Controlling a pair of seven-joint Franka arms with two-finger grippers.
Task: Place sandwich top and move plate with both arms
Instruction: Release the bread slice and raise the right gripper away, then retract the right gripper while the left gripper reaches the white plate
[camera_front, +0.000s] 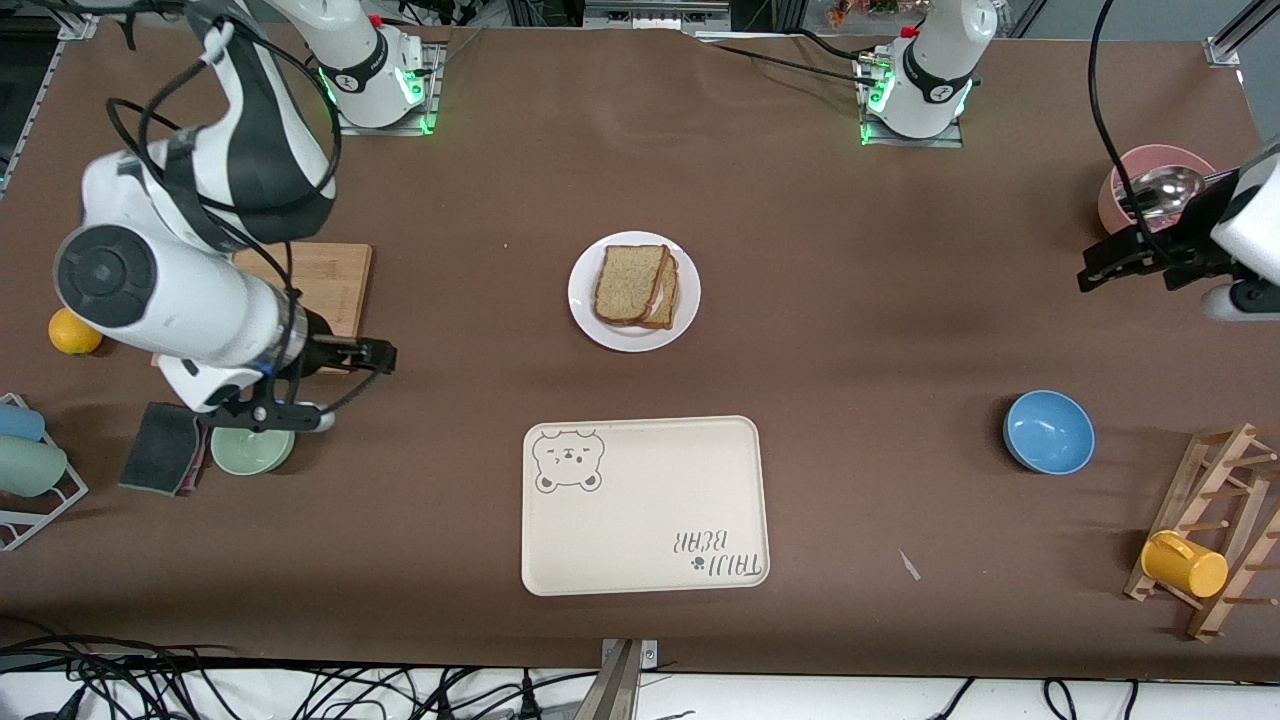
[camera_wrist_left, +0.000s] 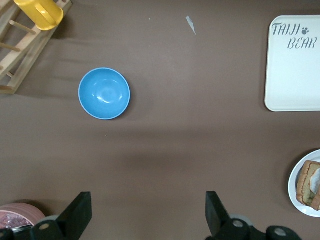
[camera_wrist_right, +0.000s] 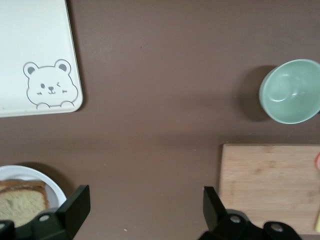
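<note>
The white plate (camera_front: 586, 300) sits mid-table, farther from the front camera than the tray. The sandwich top (camera_front: 630, 280), a speckled tan slice with a brown crust, lies on a lower slice on the plate, with a little white filling showing at its edge. My right gripper (camera_front: 345, 387) is open and empty, up over bare table beside the cutting board; its wrist view (camera_wrist_right: 144, 206) shows the plate (camera_wrist_right: 50, 182) and the bread (camera_wrist_right: 20, 202) at the edge. My left gripper (camera_front: 1095, 265) is open and empty over bare table near the pink bowl; its wrist view (camera_wrist_left: 147, 210) shows the plate (camera_wrist_left: 294, 192).
A cream bear-printed tray (camera_front: 645, 505) lies nearer the front camera than the plate. A cutting board (camera_front: 320, 280), green bowl (camera_front: 250, 450), dark sponge (camera_front: 160, 448) and orange (camera_front: 75, 333) are at the right arm's end. A blue bowl (camera_front: 1048, 431), pink bowl with ladle (camera_front: 1150, 190) and rack with yellow cup (camera_front: 1185, 563) are at the left arm's end.
</note>
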